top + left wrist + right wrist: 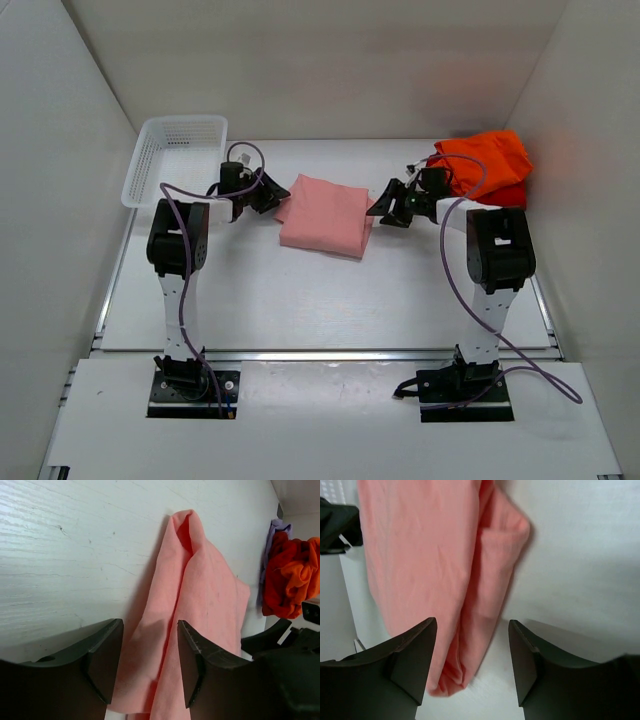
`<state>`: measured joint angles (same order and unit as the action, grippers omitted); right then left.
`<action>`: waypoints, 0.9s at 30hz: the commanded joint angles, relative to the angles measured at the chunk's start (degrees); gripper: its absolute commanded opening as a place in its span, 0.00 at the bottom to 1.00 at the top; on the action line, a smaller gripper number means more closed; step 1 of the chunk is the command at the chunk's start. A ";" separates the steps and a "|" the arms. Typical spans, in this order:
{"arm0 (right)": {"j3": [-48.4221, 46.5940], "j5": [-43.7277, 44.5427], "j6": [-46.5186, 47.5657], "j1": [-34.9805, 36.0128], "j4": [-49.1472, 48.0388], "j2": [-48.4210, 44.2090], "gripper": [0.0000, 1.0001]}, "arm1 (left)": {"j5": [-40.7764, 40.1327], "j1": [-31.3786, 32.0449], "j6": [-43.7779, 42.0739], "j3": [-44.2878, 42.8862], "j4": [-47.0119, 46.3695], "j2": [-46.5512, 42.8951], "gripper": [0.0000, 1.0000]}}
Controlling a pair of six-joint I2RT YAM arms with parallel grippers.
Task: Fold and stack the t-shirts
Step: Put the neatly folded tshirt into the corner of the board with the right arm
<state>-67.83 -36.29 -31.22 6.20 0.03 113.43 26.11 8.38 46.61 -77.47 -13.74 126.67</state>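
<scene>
A salmon-pink t-shirt [325, 214] lies folded into a rectangle mid-table. My left gripper [268, 194] is open at its left edge; in the left wrist view its jaws [150, 662] straddle the layered pink edge [200, 595] without closing on it. My right gripper [392, 206] is open at the shirt's right edge; in the right wrist view [472, 667] the folded pink corner [470, 605] lies between the jaws, untouched. An orange t-shirt [488, 158] lies crumpled over a red one [508, 194] at the back right; this pile also shows in the left wrist view [290, 575].
A white plastic mesh basket [175, 158] stands at the back left, close behind the left gripper. White walls enclose the table on three sides. Purple cables run along both arms.
</scene>
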 commanded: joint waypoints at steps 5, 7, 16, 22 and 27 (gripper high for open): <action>-8.11 -0.36 3.10 -2.15 4.00 3.82 0.58 | 0.52 -1.44 -1.17 -6.64 3.54 0.77 0.59; -7.32 -0.44 3.10 -2.06 4.45 3.73 0.71 | 2.09 -1.35 -0.29 -6.12 2.76 1.21 0.56; -2.21 -0.80 -3.05 1.18 2.52 2.58 0.99 | 6.32 3.74 -0.03 0.38 1.87 0.24 0.50; -5.99 -4.04 -7.01 4.78 -1.00 7.50 0.98 | 7.29 5.41 1.11 6.27 0.29 -2.04 0.49; -8.02 -6.76 -8.93 6.46 -3.71 11.11 0.67 | 8.17 3.93 1.99 11.19 -2.08 -3.80 0.48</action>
<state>-75.18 -41.93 -38.17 11.60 -2.61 121.08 33.91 13.02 49.17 -69.60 -17.91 124.64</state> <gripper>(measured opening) 0.734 0.484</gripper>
